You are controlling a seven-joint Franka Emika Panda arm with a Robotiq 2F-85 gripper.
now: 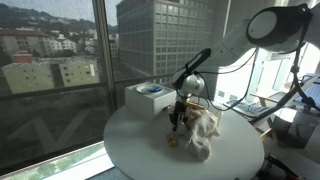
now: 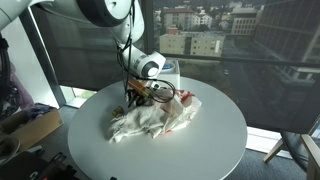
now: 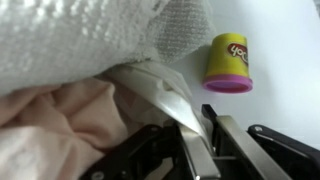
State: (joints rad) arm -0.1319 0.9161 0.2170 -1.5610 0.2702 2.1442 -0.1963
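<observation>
A heap of crumpled cloths (image 1: 201, 131) (image 2: 150, 121) lies in the middle of a round white table (image 1: 130, 145) (image 2: 215, 140). My gripper (image 1: 178, 116) (image 2: 136, 95) is down at the heap's edge. In the wrist view the gripper (image 3: 201, 128) has its fingers (image 3: 226, 138) nearly together, with a fold of white cloth (image 3: 172, 100) running between them. A coarse white towel (image 3: 80, 40) lies above that fold and a pale pink cloth (image 3: 50, 125) beside it. A small yellow tub with a pink lid (image 3: 228, 62) lies on its side on the table just past the fingertips.
A white box with a blue item on top (image 1: 148, 96) stands on the table behind the heap, beside the window. A translucent container (image 2: 170, 70) shows behind the arm. Chairs and clutter surround the table.
</observation>
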